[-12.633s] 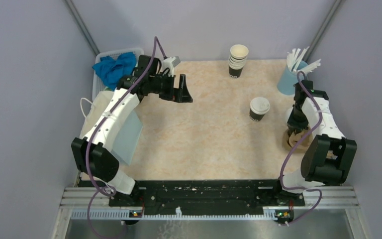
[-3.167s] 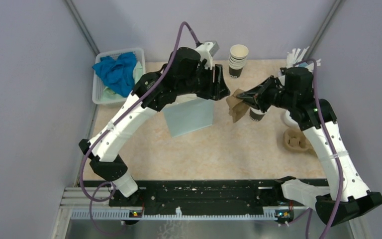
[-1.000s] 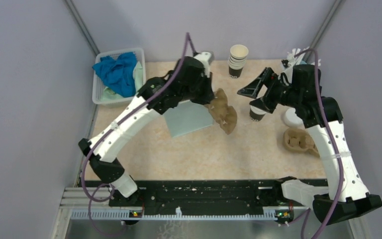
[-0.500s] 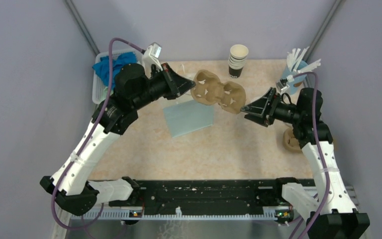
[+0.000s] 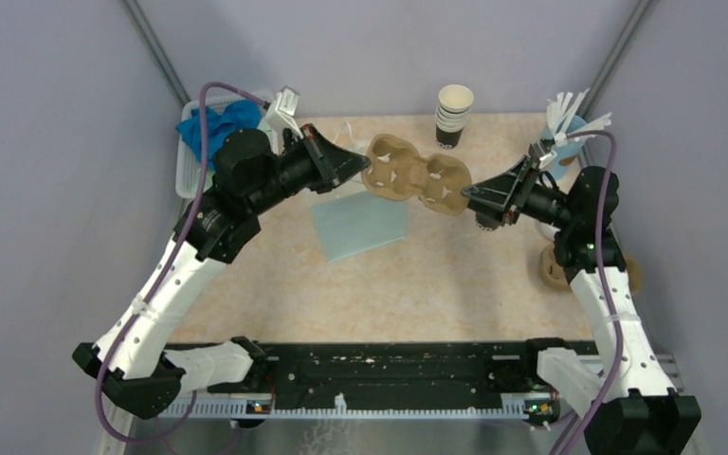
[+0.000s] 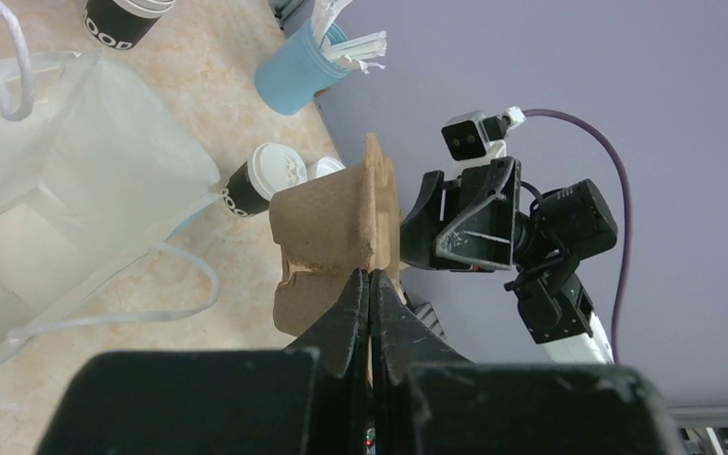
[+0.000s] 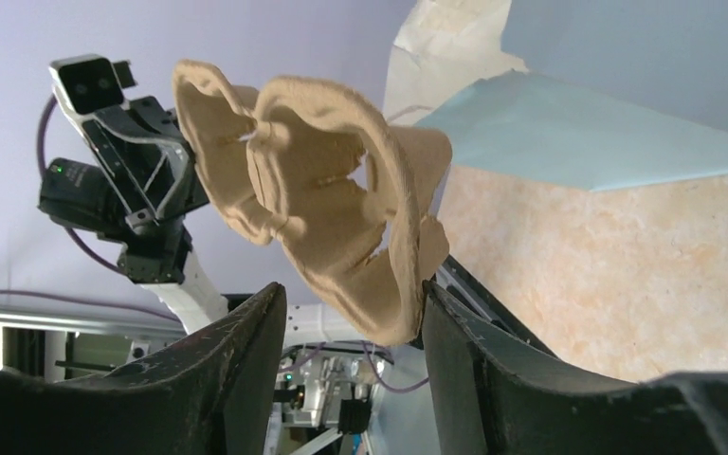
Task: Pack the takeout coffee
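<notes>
Left gripper (image 5: 360, 170): jaws shut on the left-end rim of the pulp carrier (image 5: 415, 178). The carrier is held in the air over the far half of the table (image 5: 389, 284), roughly level, with its wells facing up.

Right gripper (image 5: 468, 195): jaws half open and straddling the carrier's right end. In the right wrist view the rim lies against one finger (image 7: 474, 370). The other finger stands off it, so there is no grip.

Changes: 0.5 s ago the right gripper was just short of the carrier's end; it has now closed in on it. The carrier and left arm have barely shifted. 1.0 s ago the carrier hung tilted from the left gripper, low over the bag (image 5: 360, 220), with the right gripper well apart from it.

Coffee (image 6: 263, 178): upright on the table, lid on, right of centre in the far half, by the bag's corner. It sits below the carrier, and the right gripper mostly hides it from above. Neither gripper touches it.

Unmoved: cup stack (image 5: 453, 114) at the far edge, blue cup of sticks (image 5: 559, 142) in the far right corner, basket (image 5: 190, 171) in the far left corner.
</notes>
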`<state>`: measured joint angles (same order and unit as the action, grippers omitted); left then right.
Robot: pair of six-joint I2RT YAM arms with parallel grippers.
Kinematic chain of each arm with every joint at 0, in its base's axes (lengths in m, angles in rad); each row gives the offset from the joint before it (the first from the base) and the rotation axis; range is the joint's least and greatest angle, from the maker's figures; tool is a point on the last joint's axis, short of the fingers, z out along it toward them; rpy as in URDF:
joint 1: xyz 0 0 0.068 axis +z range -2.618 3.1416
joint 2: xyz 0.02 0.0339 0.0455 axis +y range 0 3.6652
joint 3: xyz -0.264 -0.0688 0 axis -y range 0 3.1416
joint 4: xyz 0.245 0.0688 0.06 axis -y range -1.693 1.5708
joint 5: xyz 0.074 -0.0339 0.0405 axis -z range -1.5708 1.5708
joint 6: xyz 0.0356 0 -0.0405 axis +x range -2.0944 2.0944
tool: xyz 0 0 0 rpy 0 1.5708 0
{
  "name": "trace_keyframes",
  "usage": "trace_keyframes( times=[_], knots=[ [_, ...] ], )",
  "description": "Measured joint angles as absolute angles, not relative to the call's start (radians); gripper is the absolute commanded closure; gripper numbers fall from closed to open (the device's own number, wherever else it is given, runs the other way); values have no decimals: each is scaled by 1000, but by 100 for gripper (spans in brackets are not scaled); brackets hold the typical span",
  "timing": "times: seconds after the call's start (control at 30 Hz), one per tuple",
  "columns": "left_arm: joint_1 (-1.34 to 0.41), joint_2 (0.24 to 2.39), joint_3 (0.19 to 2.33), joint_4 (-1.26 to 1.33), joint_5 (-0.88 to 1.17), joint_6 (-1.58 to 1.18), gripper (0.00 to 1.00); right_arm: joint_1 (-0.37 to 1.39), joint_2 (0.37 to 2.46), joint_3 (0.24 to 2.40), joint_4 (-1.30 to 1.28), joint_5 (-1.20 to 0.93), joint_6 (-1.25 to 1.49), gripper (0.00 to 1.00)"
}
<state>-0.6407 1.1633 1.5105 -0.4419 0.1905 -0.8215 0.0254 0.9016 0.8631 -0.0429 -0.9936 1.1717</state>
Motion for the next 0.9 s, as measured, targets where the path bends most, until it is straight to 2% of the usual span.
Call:
trace_keyframes(
  times=[0.33, 0.43, 0.57, 0.63, 0.67, 0.8, 0.9],
  knots=[
    [-636, 1078, 1444, -408, 185, -862, 100, 23, 931, 839, 147, -989, 1309, 67],
    [-636, 1075, 1443, -401, 182, -867, 100, 23, 931, 810, 199, -989, 1349, 77],
    [-635, 1075, 1435, -395, 183, -871, 100, 23, 931, 783, 255, -990, 1396, 97],
    [-635, 1075, 1428, -394, 181, -871, 100, 23, 931, 779, 274, -989, 1412, 100],
    [-635, 1075, 1427, -395, 176, -871, 98, 22, 932, 779, 284, -989, 1419, 100],
    [-633, 1075, 1427, -416, 147, -862, 52, 21, 947, 790, 292, -991, 1423, 100],
    [-633, 1078, 1449, -503, 92, -845, 36, 21, 989, 866, 207, -990, 1366, 100]
  ],
)
